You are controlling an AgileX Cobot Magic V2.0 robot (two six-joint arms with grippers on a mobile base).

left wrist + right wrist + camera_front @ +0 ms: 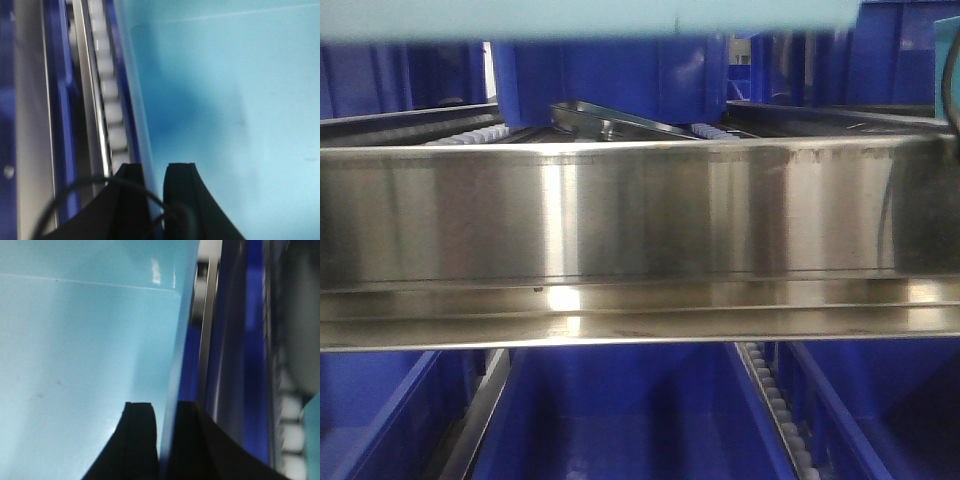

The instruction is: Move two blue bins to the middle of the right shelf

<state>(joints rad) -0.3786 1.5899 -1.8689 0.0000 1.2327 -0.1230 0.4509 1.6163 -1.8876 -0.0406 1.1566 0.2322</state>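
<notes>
Up close, the left gripper (156, 194) pinches one side wall of a pale blue bin (225, 125). One black finger sits outside the wall and the other inside the tub, the jaws drawn narrow with only the thin plastic between them. On the opposite side, the right gripper (167, 440) clamps the other wall the same way, one finger within the smooth pale interior and one outside. The tub is thus held between the two arms. Whether a second pale tub is nested in it cannot be told from these views.

Just beside the left-hand wall runs a roller track (107, 100) of white wheels, flanked by a bright metal rail and dark blue plastic. Beside the right-hand wall stands another dark blue wall, with more white rollers blurred at the frame's edge.

From the front camera, the pale tub shows only as a strip across the very top of the view. Below it, a wide steel beam (640, 230) of the shelf spans the frame. Beyond and beneath the beam sit dark blue bins (620, 420) in rows, separated by roller lanes.
</notes>
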